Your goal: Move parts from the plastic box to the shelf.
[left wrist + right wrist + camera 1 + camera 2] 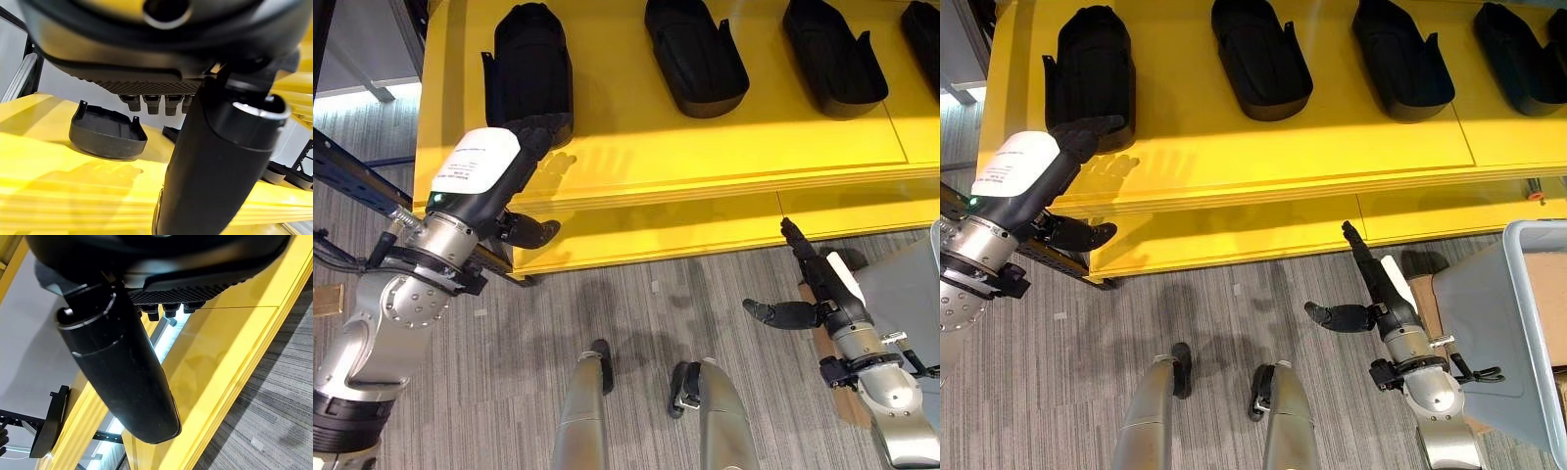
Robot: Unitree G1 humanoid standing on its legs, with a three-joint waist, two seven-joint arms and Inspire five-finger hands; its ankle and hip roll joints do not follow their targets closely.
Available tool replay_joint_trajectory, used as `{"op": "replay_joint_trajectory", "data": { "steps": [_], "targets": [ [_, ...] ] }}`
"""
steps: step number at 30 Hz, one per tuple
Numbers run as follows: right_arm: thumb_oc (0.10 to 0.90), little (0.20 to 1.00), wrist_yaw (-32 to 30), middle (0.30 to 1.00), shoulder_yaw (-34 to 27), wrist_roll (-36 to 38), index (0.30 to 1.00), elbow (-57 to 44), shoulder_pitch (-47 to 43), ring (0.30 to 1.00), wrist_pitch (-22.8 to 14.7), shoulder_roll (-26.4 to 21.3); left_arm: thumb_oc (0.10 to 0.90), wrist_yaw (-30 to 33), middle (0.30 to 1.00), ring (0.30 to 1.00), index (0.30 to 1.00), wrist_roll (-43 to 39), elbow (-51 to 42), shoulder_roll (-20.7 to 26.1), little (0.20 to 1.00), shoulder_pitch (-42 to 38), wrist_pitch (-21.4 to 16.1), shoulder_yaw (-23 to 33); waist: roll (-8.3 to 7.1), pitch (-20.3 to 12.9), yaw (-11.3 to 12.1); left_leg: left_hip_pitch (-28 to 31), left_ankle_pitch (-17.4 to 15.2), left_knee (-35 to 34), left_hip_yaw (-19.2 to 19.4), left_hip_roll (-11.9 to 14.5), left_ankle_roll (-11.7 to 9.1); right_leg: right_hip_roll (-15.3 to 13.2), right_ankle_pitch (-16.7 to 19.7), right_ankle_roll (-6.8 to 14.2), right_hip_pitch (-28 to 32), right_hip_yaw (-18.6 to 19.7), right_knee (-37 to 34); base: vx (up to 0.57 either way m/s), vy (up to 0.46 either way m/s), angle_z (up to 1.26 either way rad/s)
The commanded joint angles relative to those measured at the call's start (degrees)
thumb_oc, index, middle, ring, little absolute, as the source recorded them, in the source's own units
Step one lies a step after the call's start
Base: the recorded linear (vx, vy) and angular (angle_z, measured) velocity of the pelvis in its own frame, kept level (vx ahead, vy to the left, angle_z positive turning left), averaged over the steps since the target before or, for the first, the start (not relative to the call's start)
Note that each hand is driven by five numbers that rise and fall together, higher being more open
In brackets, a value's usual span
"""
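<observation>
1. Left hand (514,162) at upper left of the left eye view, white-covered back up, straight fingers reaching over the front edge of the yellow shelf (705,157), thumb (530,232) spread below the edge; released, nothing held.
2. Fingertips (1097,127) at the near end of the leftmost black part (529,69); touching or just short of it, cannot tell. In the left wrist view, the same part (107,134) flat on the yellow surface past the row of fingertips.
3. Right hand (818,284) at lower right of the left eye view, over the grey striped floor (636,323), just below the shelf's front edge; fingers straight and pointing up toward the shelf, thumb out to the left; released, empty.
4. In the right wrist view, thick dark thumb (122,367) across the middle, short fingertips above it, yellow shelf edge running diagonally behind.
5. Three more black parts along the top of the left eye view: second (695,54), third (832,59), fourth (922,34) cut by the right edge. All lying flat on the shelf, spaced apart in a row, open sides up.
6. Grey plastic box (1494,323) at lower right of the right eye view, just beside the right arm, its pale rim (1528,323) running down the frame; inside, a tan surface (1549,304) near the right edge, contents not readable.
7. Dark metal rail (352,176) at the left edge of the left eye view, beside the left arm.
</observation>
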Motion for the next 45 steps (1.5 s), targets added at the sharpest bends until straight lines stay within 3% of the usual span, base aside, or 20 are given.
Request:
{"op": "replay_joint_trajectory", "data": {
  "steps": [1,13,29,45],
  "targets": [
    [0.9,1.0,-0.8,1.0,-4.0,1.5,1.0,-6.4,-1.4,1.0,-3.7,-1.9,0.9,0.5,1.0,1.0,1.0,0.9,-1.3,0.8,1.0,-6.0,-0.9,1.6,1.3,-4.0,-1.9,2.9,-5.0,-1.0,-4.1,2.3,-1.5,1.2,3.7,2.1,1.9,2.2,-7.1,0.0,0.0,0.0],
    [0.9,1.0,0.1,1.0,-3.6,3.0,1.0,-5.5,-2.0,1.0,-3.2,-1.3,0.9,-1.6,1.0,1.0,1.0,1.1,9.7,-1.1,1.0,-9.4,1.7,-3.0,1.22,-3.9,-2.4,2.8,-4.9,-0.8,-3.9,2.5,-1.5,1.4,3.7,2.0,1.8,2.5,-7.1,0.0,0.0,0.0],
    [0.9,1.0,-0.3,1.0,-1.4,3.8,1.0,-4.3,-2.8,1.0,-3.3,-2.4,0.9,4.6,1.0,1.0,1.0,3.2,26.4,-0.5,1.0,-23.0,5.3,-8.4,1.33,-4.3,-3.3,2.8,-4.9,-0.7,-3.9,2.9,-1.7,1.4,3.4,2.1,1.7,2.6,-6.8,0.0,0.001,-0.01],
    [0.9,1.0,-0.7,1.0,-1.0,4.9,1.0,-4.0,-2.5,1.0,-3.8,-3.0,0.9,6.1,1.0,1.0,1.0,4.1,33.2,0.2,1.0,-29.6,6.4,-13.2,1.05,-4.3,-3.8,2.6,-5.0,-0.4,-3.8,3.0,-1.7,1.4,3.2,2.3,1.4,2.7,-6.5,0.0,0.0,0.0]
  ]
}}
